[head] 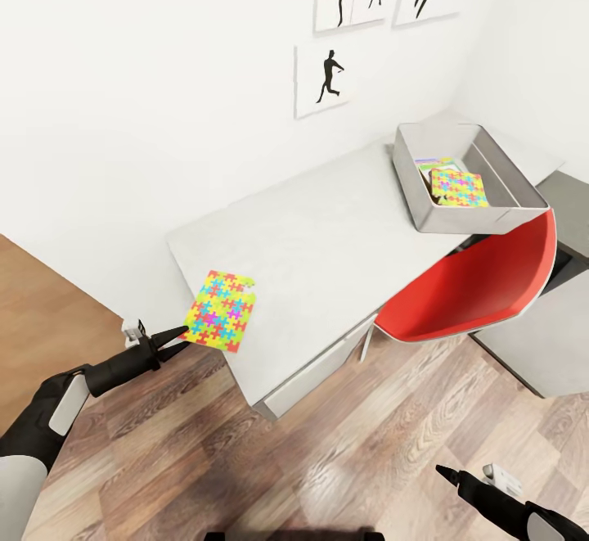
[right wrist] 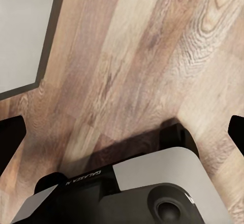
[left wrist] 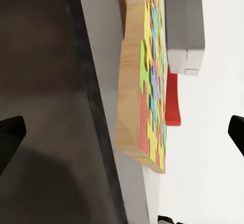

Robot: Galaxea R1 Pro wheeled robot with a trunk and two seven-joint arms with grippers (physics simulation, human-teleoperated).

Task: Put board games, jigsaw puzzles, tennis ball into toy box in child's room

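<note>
Puzzle (head: 219, 310) lies flat at the near-left corner of the counter (head: 327, 230), lower left of centre in the head view, one edge at or just over the counter's lip. Left tool (head: 182, 335) sits just beside that edge, fingers spread wide, nothing held; in the left wrist view the puzzle (left wrist: 145, 76) stands edge-on between the two dark fingertips, well ahead of them. Judgement: the step in hand is the pick-up of this puzzle. It is thin and stiff, so the fingers should straddle the overhanging edge, one above and one below, go deep enough to bite, then close squarely; a shallow pinch may let it pivot or slide off. The puzzle shows a pale wood-coloured backing and a top of small interlocking pieces in yellow, pink, blue, green and red. The counter is matt pale grey with a drawer front below. Toy box (head: 458, 181), grey with thick sloping walls, sits at the far end, upper right, already holding a second puzzle (head: 460, 187) and a printed box beneath. Red shell chair (head: 474, 287) stands just below it. Right tool (head: 447, 472), lower right, hangs over plank floor (right wrist: 137, 56), spread wide, empty.
</note>
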